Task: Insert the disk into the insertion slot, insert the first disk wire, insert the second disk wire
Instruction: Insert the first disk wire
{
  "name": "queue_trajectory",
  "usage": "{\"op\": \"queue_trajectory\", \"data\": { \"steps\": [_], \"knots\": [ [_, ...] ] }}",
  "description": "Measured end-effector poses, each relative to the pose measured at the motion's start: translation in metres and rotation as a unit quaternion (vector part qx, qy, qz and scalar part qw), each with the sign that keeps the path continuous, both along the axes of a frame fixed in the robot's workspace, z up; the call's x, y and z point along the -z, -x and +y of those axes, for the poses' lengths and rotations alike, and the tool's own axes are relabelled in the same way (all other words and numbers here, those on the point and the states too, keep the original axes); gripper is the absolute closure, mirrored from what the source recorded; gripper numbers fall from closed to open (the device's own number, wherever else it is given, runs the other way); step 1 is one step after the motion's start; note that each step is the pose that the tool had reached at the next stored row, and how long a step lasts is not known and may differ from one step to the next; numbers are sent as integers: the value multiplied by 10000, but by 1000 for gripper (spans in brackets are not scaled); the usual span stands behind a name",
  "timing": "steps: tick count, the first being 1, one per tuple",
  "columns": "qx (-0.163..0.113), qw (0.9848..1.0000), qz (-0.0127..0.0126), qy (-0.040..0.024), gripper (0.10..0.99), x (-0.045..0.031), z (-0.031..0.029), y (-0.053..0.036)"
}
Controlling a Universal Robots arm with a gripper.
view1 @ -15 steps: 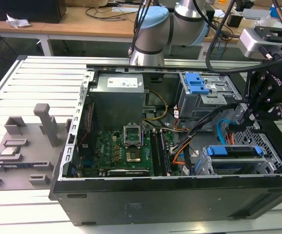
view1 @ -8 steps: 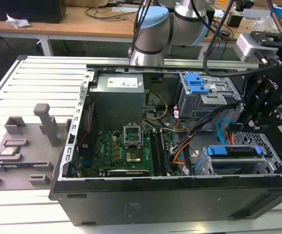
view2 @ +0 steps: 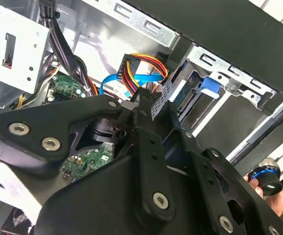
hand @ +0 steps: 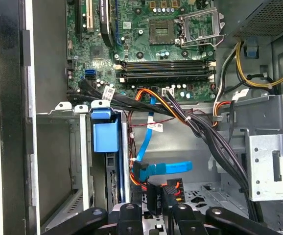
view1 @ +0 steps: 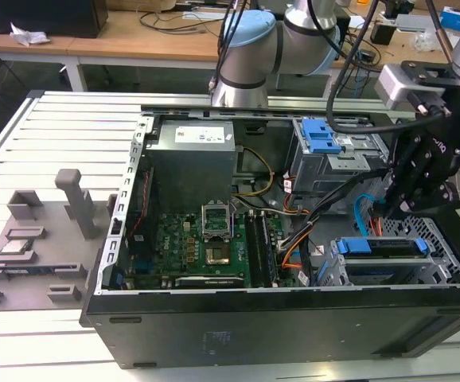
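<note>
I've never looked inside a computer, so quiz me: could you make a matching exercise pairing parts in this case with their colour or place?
Things:
1. disk
2. second disk wire
3. first disk wire
4. motherboard

Descriptions:
A. green board
B. light-blue flat cable
C. dark plug held in the gripper
D. blue frame, seated in the insertion slot

Pairs: 1-D, 2-B, 3-C, 4-A

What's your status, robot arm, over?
Fingers shut on the first disk wire, at its plug. Disk sits in the insertion slot. Second disk wire curls right beside the plug.
</note>
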State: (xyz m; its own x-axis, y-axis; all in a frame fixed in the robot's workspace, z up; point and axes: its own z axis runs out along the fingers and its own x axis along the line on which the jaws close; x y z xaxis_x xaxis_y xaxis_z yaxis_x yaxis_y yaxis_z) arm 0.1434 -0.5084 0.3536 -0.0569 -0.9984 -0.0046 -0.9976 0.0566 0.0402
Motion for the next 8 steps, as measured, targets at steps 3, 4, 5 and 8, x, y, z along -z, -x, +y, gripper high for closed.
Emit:
{"op": "queue_trajectory", "data": {
  "steps": [3,4,5,8],
  "knots": [
    [-1,10000,0,6,784,1,-1,1],
    [-1,10000,0,6,784,1,-1,1],
    [-1,10000,0,6,784,2,0,1],
    [-2,10000,0,8,918,2,-1,1]
  ]
}}
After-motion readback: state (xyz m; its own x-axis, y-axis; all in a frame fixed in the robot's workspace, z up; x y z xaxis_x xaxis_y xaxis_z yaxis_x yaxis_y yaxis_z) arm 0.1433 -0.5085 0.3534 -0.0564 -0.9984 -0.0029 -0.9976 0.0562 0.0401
